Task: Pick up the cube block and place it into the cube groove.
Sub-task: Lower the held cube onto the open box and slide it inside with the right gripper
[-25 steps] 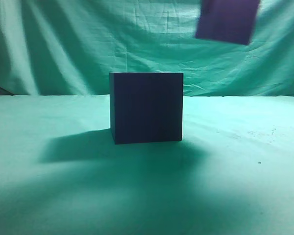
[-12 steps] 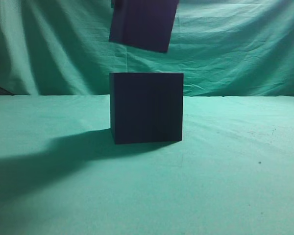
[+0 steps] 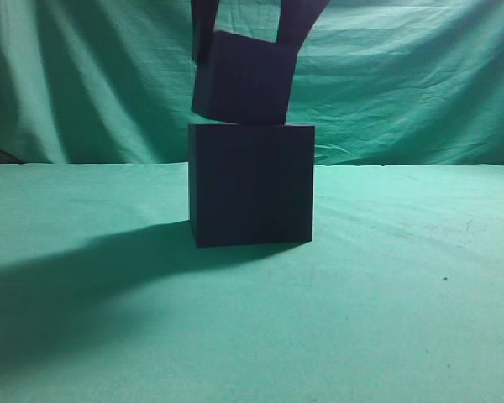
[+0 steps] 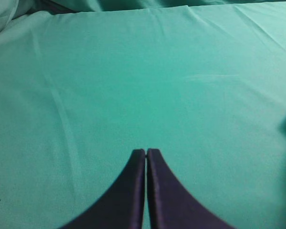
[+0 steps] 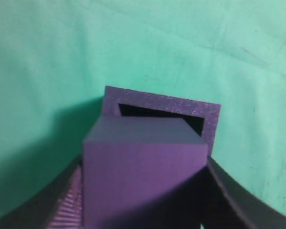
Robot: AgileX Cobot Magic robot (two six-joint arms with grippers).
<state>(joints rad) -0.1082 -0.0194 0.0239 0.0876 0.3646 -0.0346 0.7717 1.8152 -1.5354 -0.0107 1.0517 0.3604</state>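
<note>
The cube groove [image 3: 252, 185] is a large near-black box standing in the middle of the green cloth. In the right wrist view its purple rim [image 5: 207, 119] and dark opening show from above. My right gripper [image 3: 244, 38] is shut on the cube block [image 3: 242, 80], a smaller dark purple cube, slightly tilted. The block hangs right over the box's top, at its left side, its lower edge about at the rim. In the right wrist view the block [image 5: 143, 176] fills the space between the jaws [image 5: 143, 191]. My left gripper [image 4: 146, 151] is shut and empty over bare cloth.
A green cloth [image 3: 403, 277] covers the table and hangs as a backdrop [image 3: 420, 92]. A broad shadow [image 3: 76, 285] lies on the cloth to the left of the box.
The right gripper has carried the cube block from the upper right to the left and then down, from above the box to its top rim. The box has not moved.
</note>
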